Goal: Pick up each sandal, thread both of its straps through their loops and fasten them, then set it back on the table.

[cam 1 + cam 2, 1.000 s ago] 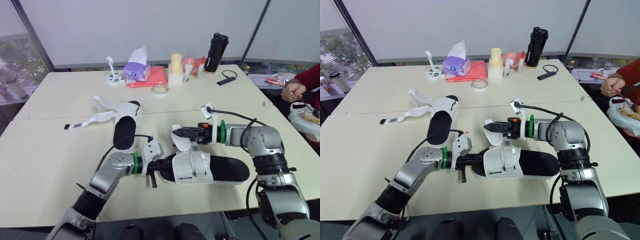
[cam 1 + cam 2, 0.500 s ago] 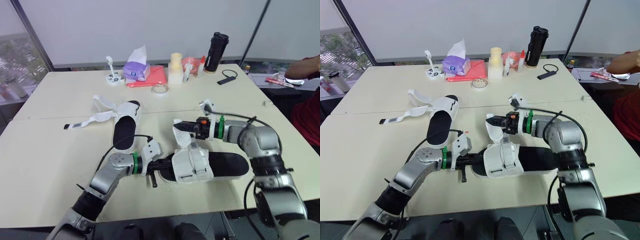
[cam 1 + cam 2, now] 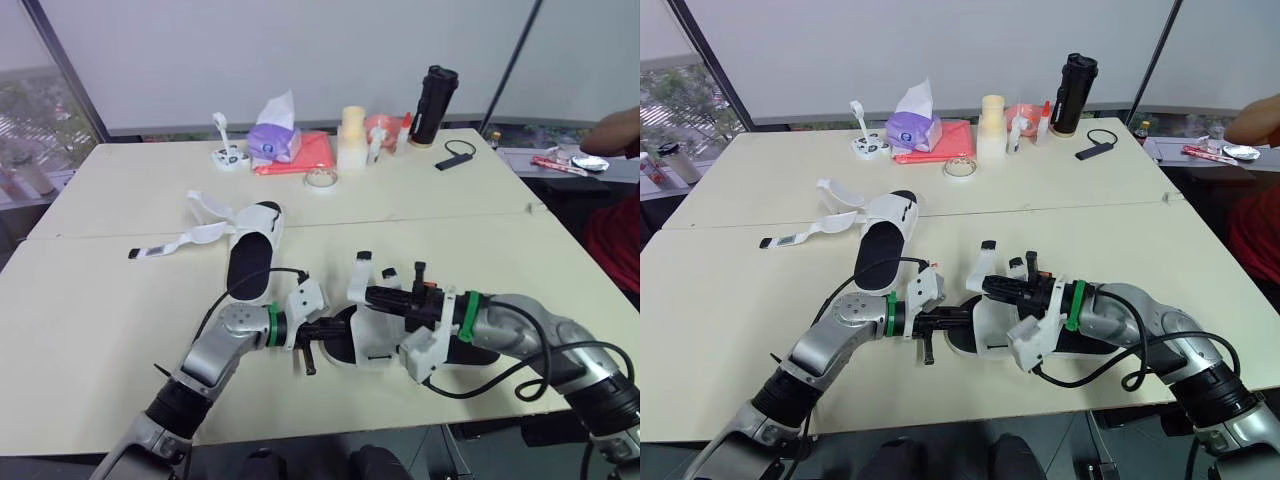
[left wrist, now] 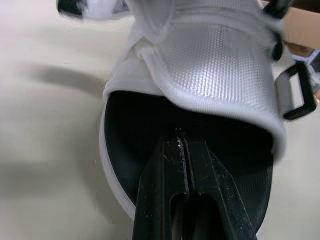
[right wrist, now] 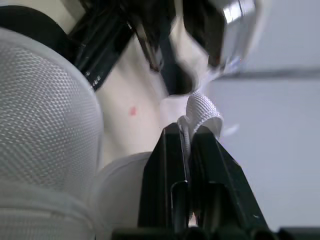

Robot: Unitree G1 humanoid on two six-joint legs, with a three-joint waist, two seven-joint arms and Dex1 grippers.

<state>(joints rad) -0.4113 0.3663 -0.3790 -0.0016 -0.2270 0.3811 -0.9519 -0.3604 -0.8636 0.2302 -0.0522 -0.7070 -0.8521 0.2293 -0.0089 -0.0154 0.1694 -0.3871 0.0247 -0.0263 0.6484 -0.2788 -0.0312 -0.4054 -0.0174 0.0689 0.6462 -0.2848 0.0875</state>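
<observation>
Near the counter (image 3: 90, 330) edge, the left hand (image 3: 330, 329) presses shut fingers on the insole at the sandal (image 3: 376, 340) toe and the right hand (image 3: 372, 294) pinches its strap (image 3: 357, 276) — a skewed pull could slip the strap free.

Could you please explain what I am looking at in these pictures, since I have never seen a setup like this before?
This is a humanoid robot with two arms, each ending in a two-fingered black gripper. The two wide pictures come from cameras in its head, looking down at a table; the two close-ups come from cameras on its wrists. Two white sandals lie on the table. The left gripper, fingers shut, rests on the black insole of the near sandal. The right gripper pinches that sandal's white strap. The far sandal lies with loose straps. At the back stand a tissue pack, a tape roll and a black bottle.
</observation>
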